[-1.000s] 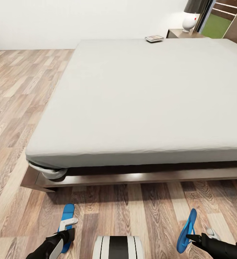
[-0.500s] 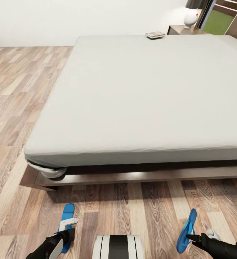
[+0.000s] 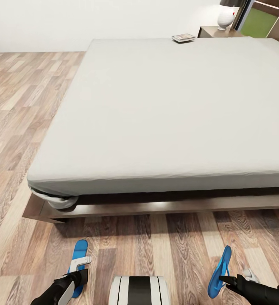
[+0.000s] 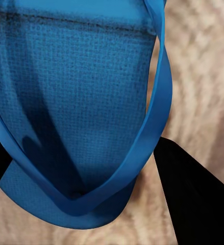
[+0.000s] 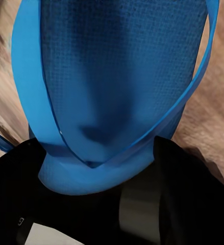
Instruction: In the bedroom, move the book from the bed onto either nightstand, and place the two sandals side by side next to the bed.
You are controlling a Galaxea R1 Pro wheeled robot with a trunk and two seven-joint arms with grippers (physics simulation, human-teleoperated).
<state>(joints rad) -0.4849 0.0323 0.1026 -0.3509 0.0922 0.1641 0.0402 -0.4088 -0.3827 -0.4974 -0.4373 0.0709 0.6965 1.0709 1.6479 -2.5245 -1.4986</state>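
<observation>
The pale-grey bed [image 3: 165, 110] lies straight ahead, and the book [image 3: 183, 37] rests on its far edge. Just past that edge stands a dark nightstand [image 3: 218, 31]. My left gripper [image 3: 80, 275] is shut on one blue sandal [image 3: 78, 256], held low over the floor near the bed's foot. In the left wrist view the black fingers [image 4: 193, 199] flank this sandal [image 4: 81, 102] at its strap. At the lower right my right gripper [image 3: 224, 280] is shut on the other sandal [image 3: 221, 269], which is tilted on edge. The right wrist view shows that sandal [image 5: 112, 76] between the fingers [image 5: 188, 173].
A white lamp [image 3: 226, 17] stands on the nightstand. The dark wooden bed frame [image 3: 156, 208] juts out at floor level below the mattress. Wood-plank floor [image 3: 16, 106] stretches along the bed's left side to the white wall. My white base [image 3: 139, 290] shows at the bottom.
The whole head view has shifted a little, so the bed's far edge and the book now sit higher in the picture. Both arms and their sandals hold the same places.
</observation>
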